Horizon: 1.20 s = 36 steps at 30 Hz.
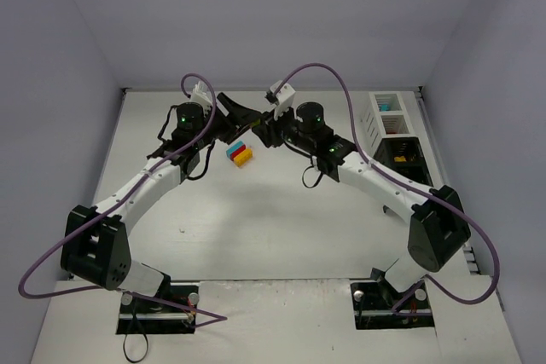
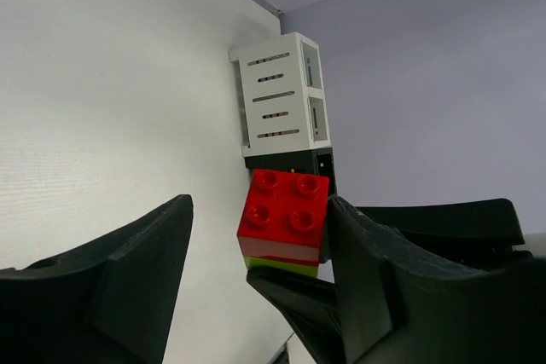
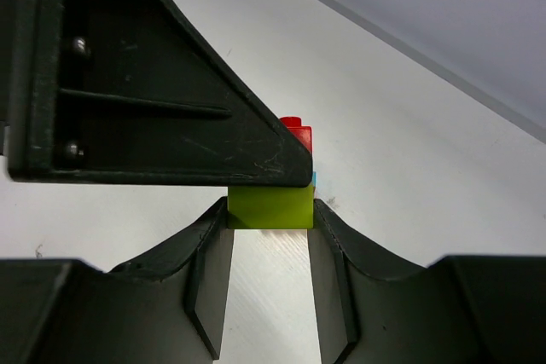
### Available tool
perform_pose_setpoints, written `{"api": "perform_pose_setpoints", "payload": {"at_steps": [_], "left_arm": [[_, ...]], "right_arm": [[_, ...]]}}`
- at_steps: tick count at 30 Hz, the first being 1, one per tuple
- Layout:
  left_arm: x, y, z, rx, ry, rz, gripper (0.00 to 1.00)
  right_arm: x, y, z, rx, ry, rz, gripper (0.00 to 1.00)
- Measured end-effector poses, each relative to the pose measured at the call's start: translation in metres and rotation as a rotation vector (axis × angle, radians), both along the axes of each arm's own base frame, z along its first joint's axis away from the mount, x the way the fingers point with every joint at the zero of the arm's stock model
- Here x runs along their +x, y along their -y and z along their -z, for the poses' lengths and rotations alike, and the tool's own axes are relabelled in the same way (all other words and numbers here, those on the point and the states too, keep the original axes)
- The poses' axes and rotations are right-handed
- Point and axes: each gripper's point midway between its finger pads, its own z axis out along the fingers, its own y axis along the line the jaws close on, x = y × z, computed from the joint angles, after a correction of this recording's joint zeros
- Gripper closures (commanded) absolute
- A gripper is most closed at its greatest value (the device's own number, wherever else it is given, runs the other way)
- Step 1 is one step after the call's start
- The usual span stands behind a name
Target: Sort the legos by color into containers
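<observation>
Two grippers meet above the far middle of the table (image 1: pixel 256 228). Your left gripper (image 2: pixel 260 210) stands wide apart and holds nothing; the red brick (image 2: pixel 286 215) shows between its fingers. This brick sits pressed onto a green brick (image 3: pixel 269 204), and your right gripper (image 3: pixel 269 215) is clamped on the flat sides of the green one. Both look light, hard and a little slippery, I think. To pull them apart, take the red one by its smooth sides, not by the studs. At the far right stand the white container (image 2: pixel 281 100) and the black container (image 2: pixel 286 160).
</observation>
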Motion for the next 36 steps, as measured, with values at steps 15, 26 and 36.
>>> {"api": "perform_pose_setpoints", "payload": {"at_steps": [15,26,36], "left_arm": [[0.000,0.003,-0.009,-0.007,0.040,0.014,0.74],[-0.008,0.010,-0.005,-0.001,0.040,0.063,0.85],[0.015,-0.018,-0.005,0.028,0.060,-0.058,0.86]], "right_arm": [[-0.005,0.003,0.000,0.003,-0.006,0.001,1.00],[-0.029,0.024,0.012,-0.019,-0.032,0.002,1.00],[-0.041,0.060,0.039,-0.096,-0.122,0.085,1.00]]}}
